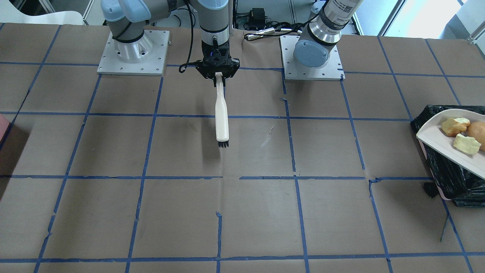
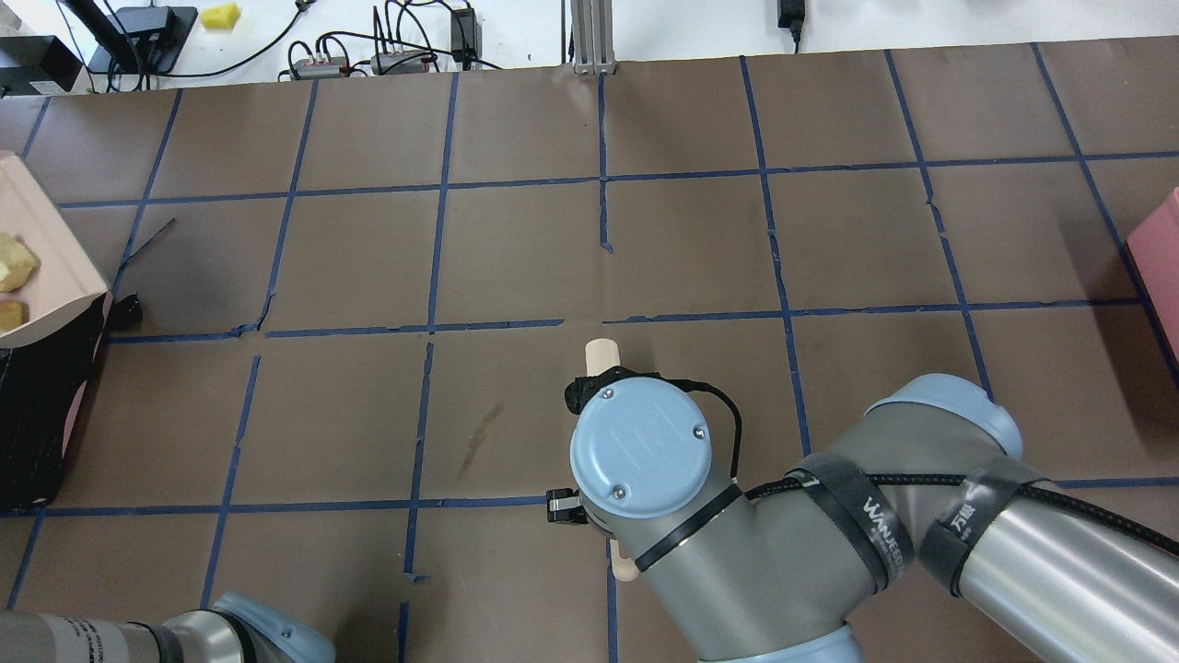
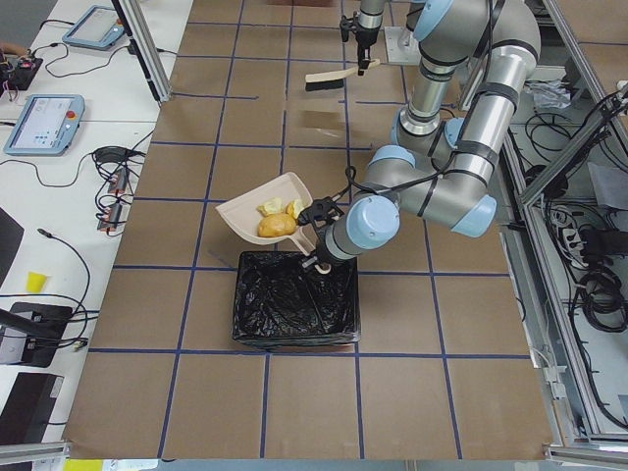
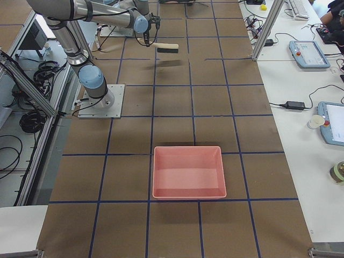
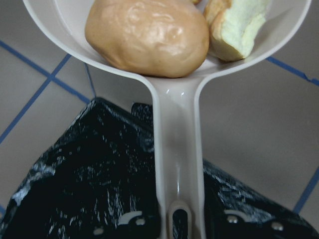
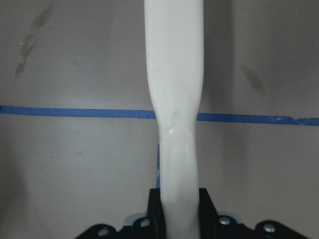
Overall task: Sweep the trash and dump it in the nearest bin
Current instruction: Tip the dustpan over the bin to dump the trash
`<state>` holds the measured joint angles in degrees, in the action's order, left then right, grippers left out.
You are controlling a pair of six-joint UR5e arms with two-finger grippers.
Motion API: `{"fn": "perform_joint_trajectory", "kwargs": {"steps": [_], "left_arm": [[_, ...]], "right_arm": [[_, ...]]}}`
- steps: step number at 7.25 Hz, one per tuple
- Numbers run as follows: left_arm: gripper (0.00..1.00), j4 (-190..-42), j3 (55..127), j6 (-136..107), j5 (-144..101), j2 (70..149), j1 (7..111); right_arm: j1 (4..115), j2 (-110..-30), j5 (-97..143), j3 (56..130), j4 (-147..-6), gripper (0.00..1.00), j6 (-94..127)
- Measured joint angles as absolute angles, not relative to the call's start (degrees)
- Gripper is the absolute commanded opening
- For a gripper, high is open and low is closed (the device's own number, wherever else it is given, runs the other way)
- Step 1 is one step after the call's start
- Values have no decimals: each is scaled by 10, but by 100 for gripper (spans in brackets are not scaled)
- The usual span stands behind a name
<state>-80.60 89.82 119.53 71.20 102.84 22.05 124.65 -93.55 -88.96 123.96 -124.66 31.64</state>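
Left gripper [image 5: 179,220] is clamped on the end of the dustpan [image 1: 435,136] handle and holds the pan up in the air at the bin [image 3: 294,309]. All three bits of trash sit in the scoop: the potato [image 5: 147,35] is nearest the handle, and the two yellowish chunks [image 1: 454,126] [image 1: 467,145] are just beside it, further into the scoop. Nothing is in the bin that I can see, just crinkly black bag.

In the left wrist view the handle runs over the black bag while the scoop itself hangs out past the bin's rim, with brown table [image 1: 151,212] under it. From the side view the pan looks roughly level, maybe with the front lip a bit up. I can't tell exactly how much of the scoop is over the opening.

Right gripper [image 1: 219,72] is closed on the thin end of the brush [image 1: 221,117], near the middle of the table, close to the robot's bases. The brush sticks out flat, away from the robot, with its black bristles at the far end pointing down. It's lifted off the table, and you can see its shadow underneath.

There's also a pink tray [image 4: 188,172] at the table's other end, well apart from both arms.
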Motion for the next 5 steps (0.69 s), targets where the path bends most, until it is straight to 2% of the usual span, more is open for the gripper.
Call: {"fn": "perform_joint_trajectory", "kwargs": {"steps": [2,5], "left_arm": [[0,-801,870,1220,735,1035,171],[0,-759,819,1231,801,1060,155]], "right_arm": [[1244,-920,-887,1246,-1266,11,312],[1243,-874,-893,1247,-1297,11,308]]}}
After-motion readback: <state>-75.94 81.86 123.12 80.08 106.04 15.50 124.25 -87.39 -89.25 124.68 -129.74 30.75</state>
